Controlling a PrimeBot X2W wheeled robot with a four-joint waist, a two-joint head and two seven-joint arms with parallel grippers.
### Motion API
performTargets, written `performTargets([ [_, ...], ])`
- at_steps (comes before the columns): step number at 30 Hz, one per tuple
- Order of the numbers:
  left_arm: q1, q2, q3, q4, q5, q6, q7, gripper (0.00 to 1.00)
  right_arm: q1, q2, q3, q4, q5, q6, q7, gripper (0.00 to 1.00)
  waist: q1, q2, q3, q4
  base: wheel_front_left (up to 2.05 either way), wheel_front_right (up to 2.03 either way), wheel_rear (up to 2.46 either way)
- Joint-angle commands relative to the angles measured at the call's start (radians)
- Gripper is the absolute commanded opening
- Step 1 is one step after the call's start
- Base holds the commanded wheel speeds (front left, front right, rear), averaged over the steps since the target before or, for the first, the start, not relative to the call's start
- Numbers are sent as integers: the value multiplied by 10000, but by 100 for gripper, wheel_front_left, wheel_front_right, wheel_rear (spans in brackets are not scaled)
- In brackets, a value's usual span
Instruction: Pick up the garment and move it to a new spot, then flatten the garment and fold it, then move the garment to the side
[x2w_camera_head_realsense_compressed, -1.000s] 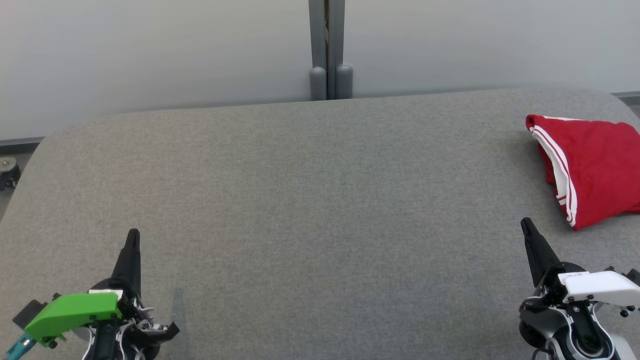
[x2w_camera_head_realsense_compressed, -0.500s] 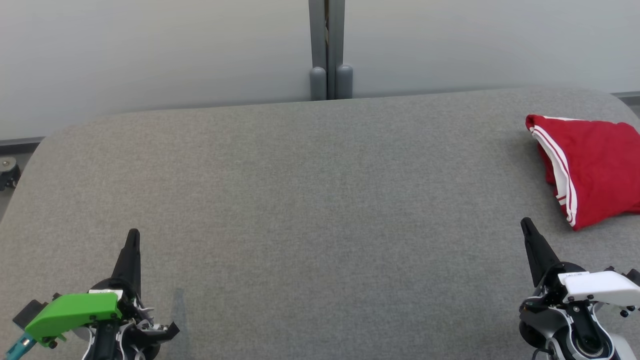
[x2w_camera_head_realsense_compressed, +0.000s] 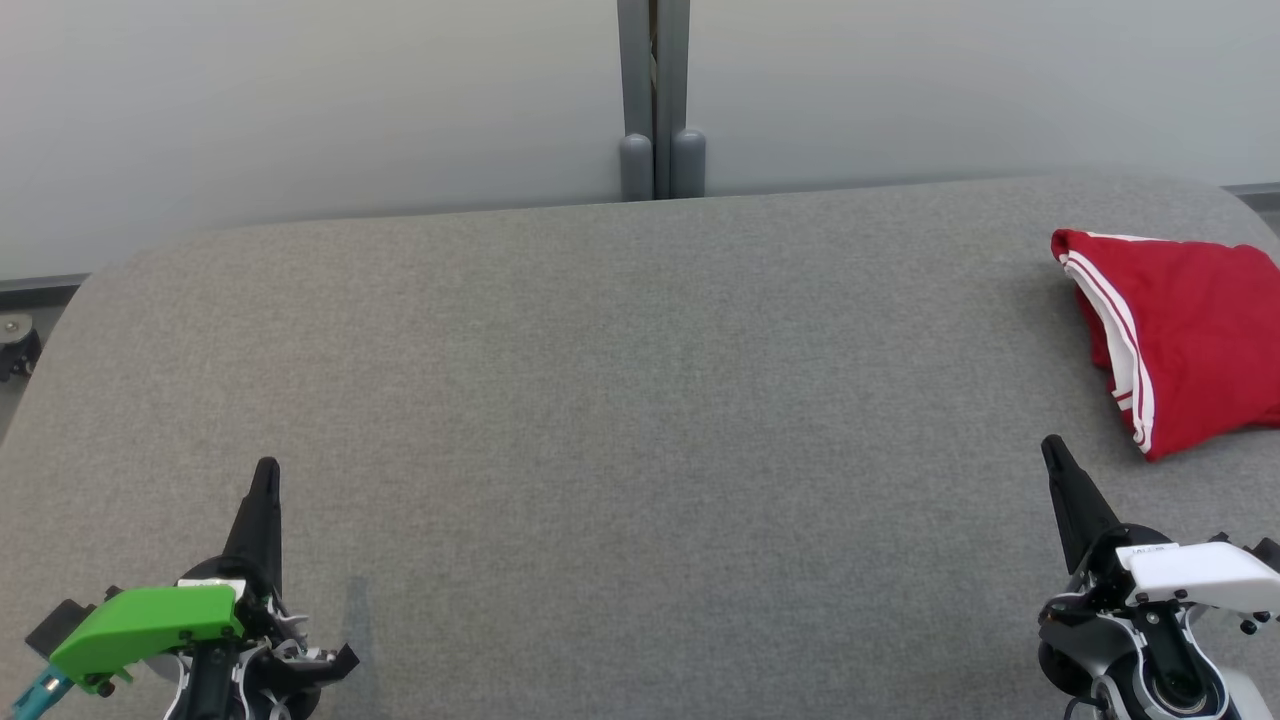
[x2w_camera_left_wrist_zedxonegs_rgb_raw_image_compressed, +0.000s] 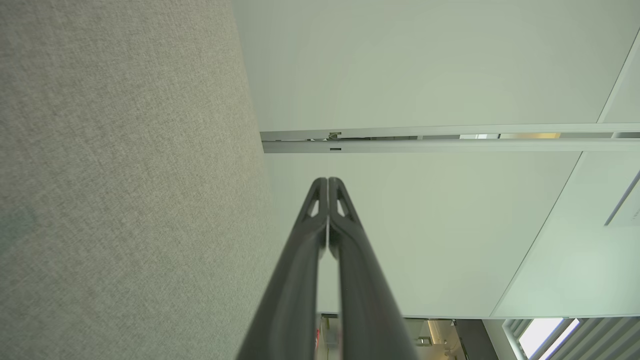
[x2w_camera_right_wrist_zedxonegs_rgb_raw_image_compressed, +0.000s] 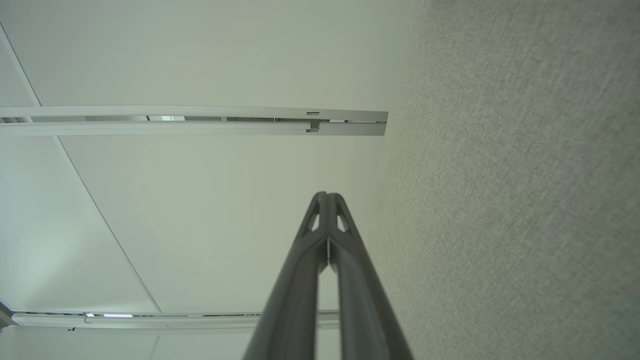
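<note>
At the far right of the grey padded table (x2w_camera_head_realsense_compressed: 640, 400) lies the red garment (x2w_camera_head_realsense_compressed: 1190, 340), a compact bundle with white stripes along its left edge, part of it cut off by the right border of the head view. It lies flat on the padding with nothing touching it.

Both grippers sit low at the near edge, well apart from each other. The left gripper (x2w_camera_head_realsense_compressed: 265, 470), under its green cover, points up the table at the lower left. The right gripper (x2w_camera_head_realsense_compressed: 1050, 447), under its white cover, stands at the lower right, near the garment's closest corner but clear of it. Each is closed on nothing: in the wrist views the two dark fingers (x2w_camera_left_wrist_zedxonegs_rgb_raw_image_compressed: 300, 260) of each pair meet at the tips, with bare table on one side and pale wall on the other.

Which step this is cannot be told for sure. The garment looks loosely folded and already off to one side, so the job may be finished with the arms parked. It may equally not have begun.

If the pick-up is yet to come, the right gripper is the nearer one. It would need to part its fingers, reach forward and to the right, and come down on the striped edge or near corner, pinching cloth without digging into the padding. The broad bare middle of the table looks like a good new spot.
</note>
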Motion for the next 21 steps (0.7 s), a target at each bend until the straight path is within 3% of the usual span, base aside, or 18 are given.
performTargets([
  [1, -136, 70, 19, -33, -35, 19, 32, 0, -64, -53, -22, -32, 22, 0, 39, 0, 0, 0, 0, 0, 0, 0, 0],
  [21, -136, 70, 18, -33, -34, 19, 31, 0, -64, -53, -22, -32, 22, 0, 39, 0, 0, 0, 0, 0, 0, 0, 0],
])
